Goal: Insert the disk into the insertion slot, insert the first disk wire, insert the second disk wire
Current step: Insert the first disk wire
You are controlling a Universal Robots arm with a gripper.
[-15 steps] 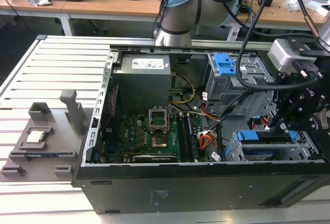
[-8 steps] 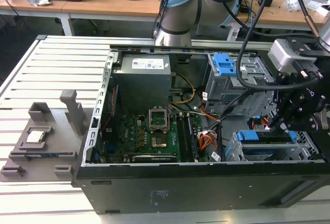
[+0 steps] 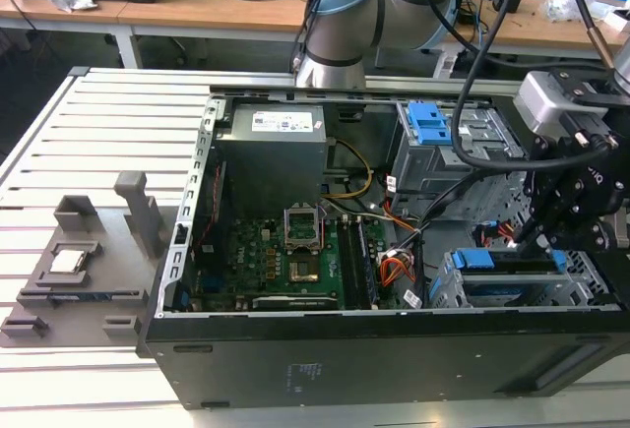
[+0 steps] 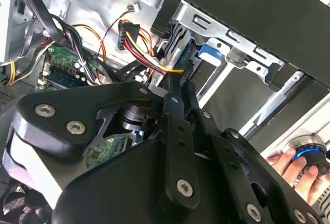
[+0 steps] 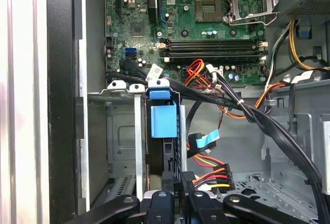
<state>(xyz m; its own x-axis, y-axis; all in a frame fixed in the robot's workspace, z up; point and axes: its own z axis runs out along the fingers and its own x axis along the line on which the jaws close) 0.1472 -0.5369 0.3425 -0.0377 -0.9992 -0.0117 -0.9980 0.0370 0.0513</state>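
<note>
Judging by its carrier, the disk (image 5: 165,122) is lodged in the insertion slot (image 5: 138,131); a wire plug (image 5: 188,178) beside the disk is clamped by the end effector (image 4: 180,82), seemingly unseated

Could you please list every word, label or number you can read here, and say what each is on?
None can be read.
White label on the power supply: print too small.
White tag on the black cable in the first wrist view: blurred.
Pale marks on the case's side panel: too faint.

Disk (image 5: 164,122) in slot (image 5: 122,137) — (wire (image 5: 210,175) in claw (image 5: 178,187))
</note>
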